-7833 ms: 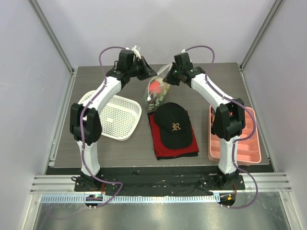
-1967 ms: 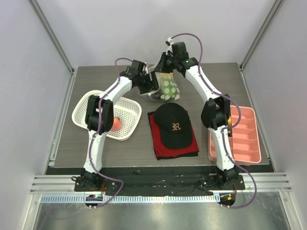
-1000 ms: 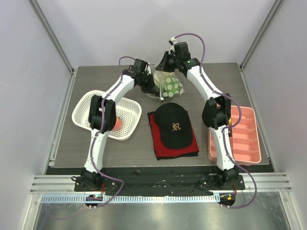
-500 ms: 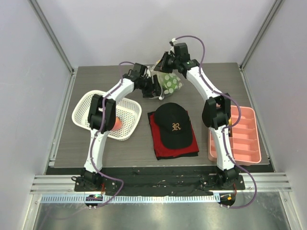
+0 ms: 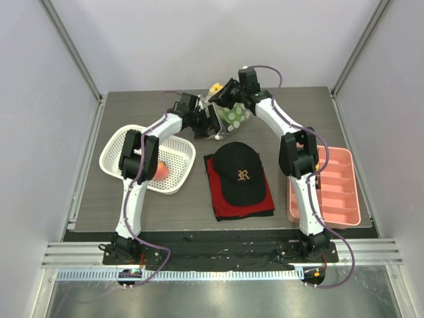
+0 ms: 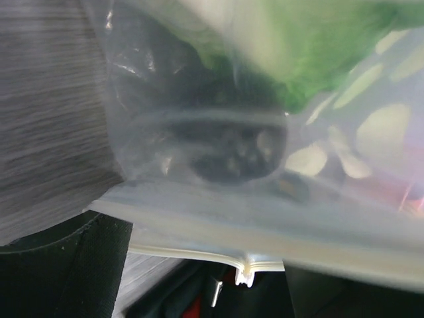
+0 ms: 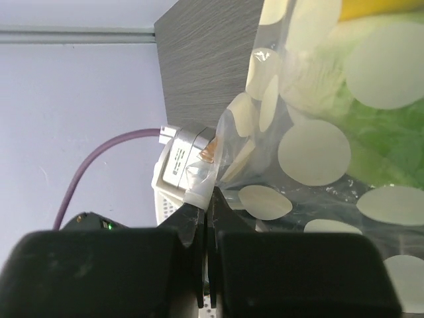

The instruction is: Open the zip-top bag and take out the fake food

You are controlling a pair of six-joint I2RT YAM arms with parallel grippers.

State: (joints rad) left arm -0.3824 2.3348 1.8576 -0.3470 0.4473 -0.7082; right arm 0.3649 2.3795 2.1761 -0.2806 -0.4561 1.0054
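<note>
- Right wrist view: the right pincer (image 7: 207, 215) is clamped tight on a fold of the zip-top bag (image 7: 318, 152), which spreads just beyond its tips.
- The left pincer (image 5: 208, 124) stands wide, gripping nothing; the bag's zip strip (image 6: 265, 232) crosses its gap.
- Just past it, inside the bag: dark brown ball (image 6: 232, 156), leafy green vegetable (image 6: 318, 46).
- To the near left of the left pincer, the peach (image 5: 161, 169) lies in the white basket (image 5: 126, 149).

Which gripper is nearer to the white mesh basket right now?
Left. The left gripper sits at the near-left side of the zip-top bag, just beyond the far right corner of the white mesh basket. The right gripper pinches the bag's top, farther back and right.
</note>
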